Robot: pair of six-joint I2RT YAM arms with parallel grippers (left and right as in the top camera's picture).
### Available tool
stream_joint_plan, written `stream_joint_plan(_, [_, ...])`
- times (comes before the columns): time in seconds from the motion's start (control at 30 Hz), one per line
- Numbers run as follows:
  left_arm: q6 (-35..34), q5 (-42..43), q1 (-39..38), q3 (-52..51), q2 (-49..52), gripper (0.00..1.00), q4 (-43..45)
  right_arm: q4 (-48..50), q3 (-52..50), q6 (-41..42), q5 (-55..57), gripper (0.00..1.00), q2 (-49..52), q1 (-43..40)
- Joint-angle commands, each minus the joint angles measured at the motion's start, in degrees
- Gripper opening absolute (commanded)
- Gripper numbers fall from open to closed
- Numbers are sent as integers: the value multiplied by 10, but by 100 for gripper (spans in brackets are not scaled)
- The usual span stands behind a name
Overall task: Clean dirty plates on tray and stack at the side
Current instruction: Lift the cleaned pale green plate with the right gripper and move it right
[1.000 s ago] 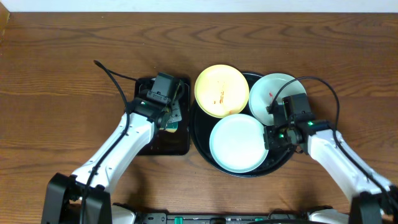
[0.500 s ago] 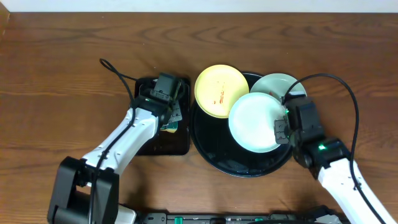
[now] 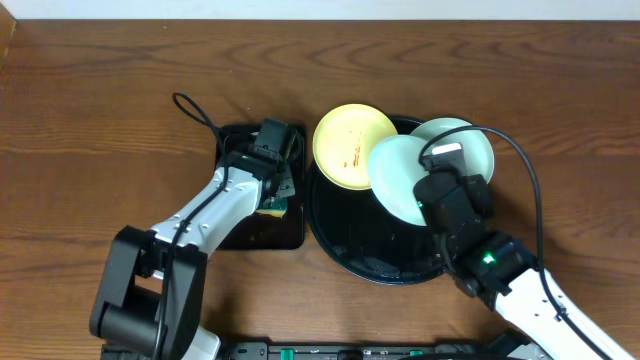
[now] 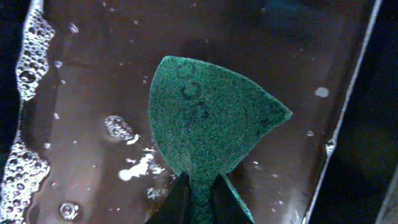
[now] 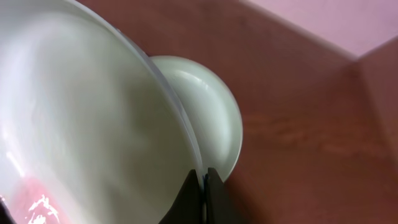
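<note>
The round black tray [image 3: 350,240] holds a pale yellow plate [image 3: 350,145] with orange smears, leaning on its far left rim, and a mint-blue plate [image 3: 470,140] at its far right. My right gripper [image 3: 432,197] is shut on the rim of the other mint-blue plate [image 3: 395,175] and holds it tilted above the tray. In the right wrist view the held plate [image 5: 81,118] fills the left, with a red smear low down, and the other blue plate [image 5: 208,109] lies behind it. My left gripper [image 4: 199,199] is shut on a green sponge [image 4: 208,118] over soapy water.
A small rectangular black tray [image 3: 255,225] with soapy water stands left of the round tray; my left gripper [image 3: 272,185] is inside it. A black cable [image 3: 195,110] loops over the table behind it. Brown wooden table all around.
My right gripper has lifted the near mint-blue plate off the tray, carried it up and back, and tilted it on edge. The left arm has moved down a little.
</note>
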Motion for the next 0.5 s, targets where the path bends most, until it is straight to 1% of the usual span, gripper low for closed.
stream_joint_plan(0.0, [7, -12, 2, -5, 11, 7, 0, 28, -1, -67, 89, 1, -6, 31])
stream_joint_plan(0.13, [7, -12, 2, -5, 21, 7, 0, 65, -1, -120, 125, 1, -6, 65])
stream_joint_plan(0.3, [7, -12, 2, -5, 25, 7, 0, 104, -1, -159, 189, 1, -6, 99])
stream_joint_plan(0.47, [7, -12, 2, -5, 25, 8, 2, 137, -1, -199, 228, 1, -6, 119])
